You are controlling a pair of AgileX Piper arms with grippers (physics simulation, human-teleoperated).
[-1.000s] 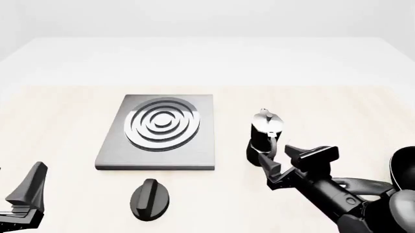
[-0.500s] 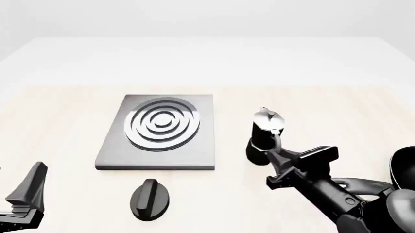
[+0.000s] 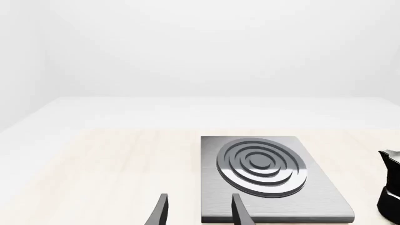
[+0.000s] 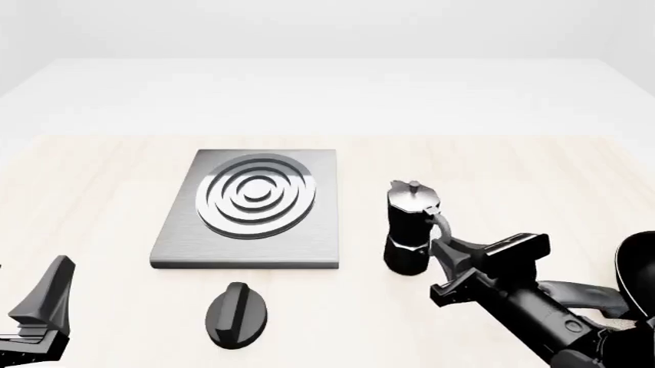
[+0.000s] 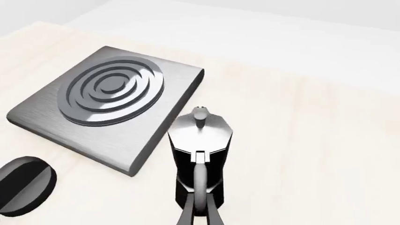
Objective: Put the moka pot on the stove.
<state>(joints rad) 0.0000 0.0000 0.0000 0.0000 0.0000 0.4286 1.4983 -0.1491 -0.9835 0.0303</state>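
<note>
The right gripper [image 4: 442, 253] pinches the handle of the moka pot [image 4: 409, 228], which stands upright just right of the stove [image 4: 248, 208]. A black oval knob [image 4: 236, 314] lies below the stove. Left of it, the left gripper [image 3: 198, 211] is spread, holding nothing.

- One stove [image 4: 248, 208], a flat grey square plate with ringed burner; the landmark here.
- One moka pot [image 4: 407, 228], just right of the stove, off its plate.
- One black oval knob [image 4: 236, 314], on the near side of the stove.
- Two grippers: the left gripper [image 4: 41, 310] near-left of the stove, the right gripper [image 4: 462, 264] near-right of it, beside the pot.
- One dark rounded object [image 4: 637, 270] cut by the frame edge, far right of the stove.
- One table [image 4: 103, 192].
</note>
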